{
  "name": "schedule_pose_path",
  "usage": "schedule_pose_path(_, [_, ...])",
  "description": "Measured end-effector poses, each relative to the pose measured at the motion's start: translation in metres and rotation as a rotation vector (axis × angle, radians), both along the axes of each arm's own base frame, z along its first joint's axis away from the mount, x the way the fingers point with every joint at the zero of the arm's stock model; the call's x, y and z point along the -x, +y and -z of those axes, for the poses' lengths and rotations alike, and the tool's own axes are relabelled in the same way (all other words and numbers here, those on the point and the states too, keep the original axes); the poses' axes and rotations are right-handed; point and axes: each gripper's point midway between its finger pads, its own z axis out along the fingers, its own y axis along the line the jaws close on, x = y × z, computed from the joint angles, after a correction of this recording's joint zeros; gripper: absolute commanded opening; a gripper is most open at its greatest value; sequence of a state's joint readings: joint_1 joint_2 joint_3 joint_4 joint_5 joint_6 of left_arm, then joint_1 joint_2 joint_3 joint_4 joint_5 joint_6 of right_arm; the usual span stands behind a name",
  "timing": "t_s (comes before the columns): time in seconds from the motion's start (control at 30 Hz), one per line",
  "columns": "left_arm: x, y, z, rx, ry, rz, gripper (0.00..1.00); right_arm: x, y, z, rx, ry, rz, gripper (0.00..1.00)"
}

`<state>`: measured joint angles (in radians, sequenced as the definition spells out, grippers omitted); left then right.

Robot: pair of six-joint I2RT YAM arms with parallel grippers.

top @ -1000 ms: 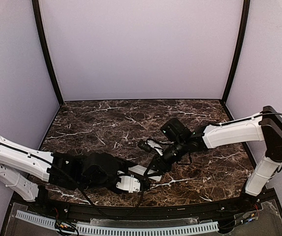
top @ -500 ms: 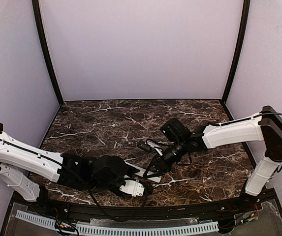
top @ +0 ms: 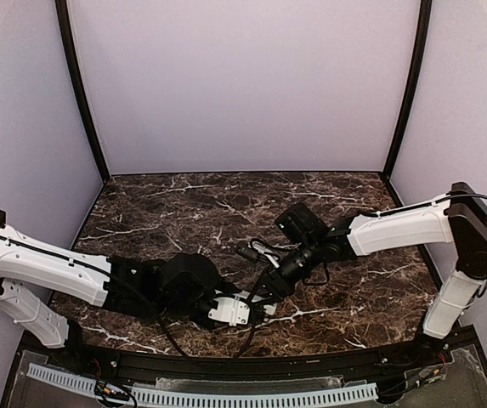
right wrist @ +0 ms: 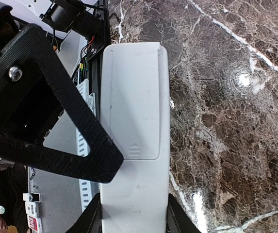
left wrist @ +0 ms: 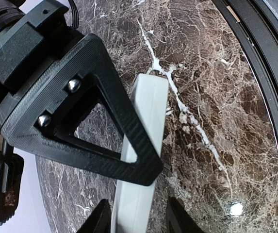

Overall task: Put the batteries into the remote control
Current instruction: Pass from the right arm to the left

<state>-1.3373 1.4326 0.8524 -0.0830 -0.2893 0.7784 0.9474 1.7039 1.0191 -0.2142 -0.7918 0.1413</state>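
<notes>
The white remote control (top: 262, 300) lies low over the marble near the front middle. In the right wrist view its back faces the camera (right wrist: 134, 184), with the battery cover (right wrist: 129, 97) closed and marked by a small arrow. My right gripper (right wrist: 134, 221) is shut on the remote's sides at one end. My left gripper (left wrist: 139, 221) straddles the remote near its middle, seen edge-on (left wrist: 148, 111). One finger sits against the remote and the other (left wrist: 177, 218) stands off with a gap. No batteries show in any view.
The dark marble tabletop (top: 184, 212) spreads behind both arms. The black front rail (left wrist: 269, 82) and a grey slotted strip (top: 226, 395) run along the near edge. Purple walls close in the back and sides.
My left arm has moved only a little, and its gripper now sits around the remote's middle. My right gripper has held the remote almost still.
</notes>
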Motion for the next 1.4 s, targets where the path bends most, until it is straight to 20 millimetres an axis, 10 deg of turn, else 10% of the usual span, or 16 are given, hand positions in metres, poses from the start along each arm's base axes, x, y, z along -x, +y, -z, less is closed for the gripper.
schedule_pose_path(0.97, [-0.001, -0.01, 0.008, -0.034, 0.042, 0.024, 0.25, 0.003, 0.004, 0.002, -0.002, 0.047, -0.018, 0.1])
schedule_pose_path(1.17, [-0.002, -0.009, 0.007, -0.054, 0.017, 0.04, 0.16, 0.007, 0.003, 0.001, -0.003, 0.07, -0.025, 0.24])
schedule_pose_path(1.3, [-0.002, -0.009, 0.007, -0.053, 0.016, 0.037, 0.12, 0.007, 0.003, 0.0, -0.005, 0.071, -0.027, 0.59])
schedule_pose_path(1.4, [-0.004, -0.007, 0.008, -0.053, 0.025, 0.02, 0.1, 0.004, 0.002, -0.005, -0.022, 0.062, -0.027, 0.68])
